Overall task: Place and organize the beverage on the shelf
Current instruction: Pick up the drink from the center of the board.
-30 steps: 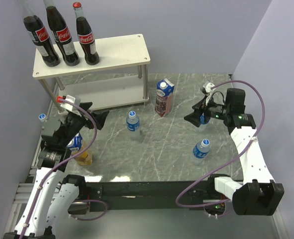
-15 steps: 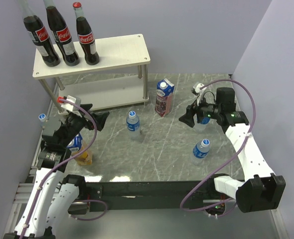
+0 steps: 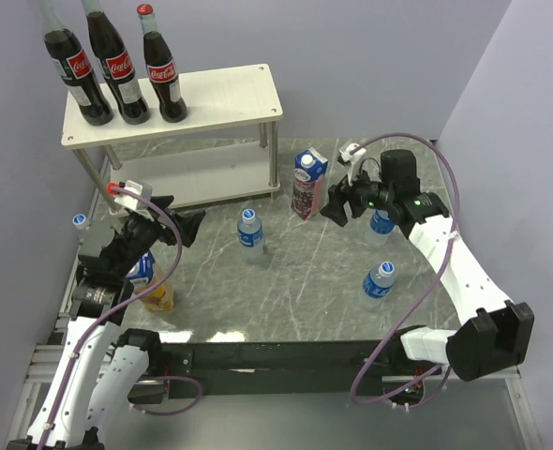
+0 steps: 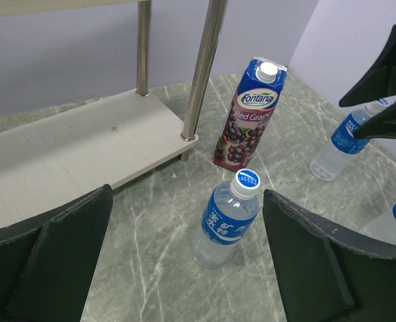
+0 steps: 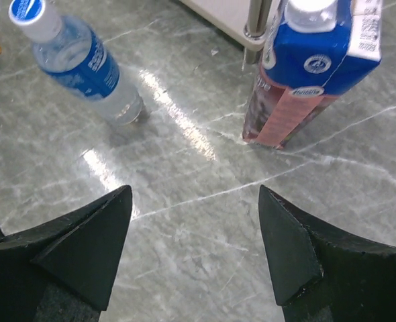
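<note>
Three cola bottles [image 3: 117, 70] stand on the top board of the shelf [image 3: 220, 98]. The purple juice carton [image 3: 308, 183] stands upright right of the shelf and also shows in the right wrist view [image 5: 312, 74]. My right gripper [image 3: 336, 202] is open and empty just right of that carton, apart from it [image 5: 194, 251]. A water bottle [image 3: 250, 232] stands mid-table. My left gripper [image 3: 178, 218] is open and empty, left of this bottle [image 4: 228, 218], which stands ahead of the open jaws [image 4: 188, 268]. The yellow carton [image 3: 157, 298] is partly hidden under the left arm.
Another water bottle [image 3: 378, 281] stands at the right front, one [image 3: 382, 225] is partly behind the right arm, and one [image 3: 78, 222] is at the left edge. The shelf's lower board [image 4: 70, 147] has bare room. Walls close in the left, back and right.
My right gripper has swung left and farther back, from beside the right-hand water bottle to just right of the purple carton. The left arm has not moved.
</note>
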`<action>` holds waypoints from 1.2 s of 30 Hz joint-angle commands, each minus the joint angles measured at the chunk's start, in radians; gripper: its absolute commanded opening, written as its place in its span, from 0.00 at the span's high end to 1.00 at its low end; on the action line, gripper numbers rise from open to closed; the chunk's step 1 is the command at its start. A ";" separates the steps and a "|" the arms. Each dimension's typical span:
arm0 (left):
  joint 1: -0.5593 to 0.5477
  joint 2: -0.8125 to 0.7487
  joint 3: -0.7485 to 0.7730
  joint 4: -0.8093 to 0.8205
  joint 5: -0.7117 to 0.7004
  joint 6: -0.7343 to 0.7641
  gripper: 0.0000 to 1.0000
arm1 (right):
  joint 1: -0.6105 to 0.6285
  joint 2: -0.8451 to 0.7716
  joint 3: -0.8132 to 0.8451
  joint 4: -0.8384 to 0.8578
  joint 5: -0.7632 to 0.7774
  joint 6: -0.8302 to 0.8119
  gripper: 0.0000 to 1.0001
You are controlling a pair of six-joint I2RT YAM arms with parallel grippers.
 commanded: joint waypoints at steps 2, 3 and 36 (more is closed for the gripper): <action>0.004 -0.011 0.013 0.013 0.000 0.014 0.00 | 0.025 0.052 0.087 0.027 0.056 0.033 0.18; 0.004 -0.010 0.015 0.015 0.000 0.014 0.00 | 0.039 0.057 0.096 0.019 0.056 0.031 0.19; -0.242 0.059 -0.158 0.176 0.112 0.163 0.00 | 0.372 0.196 0.310 -0.064 0.123 0.008 0.25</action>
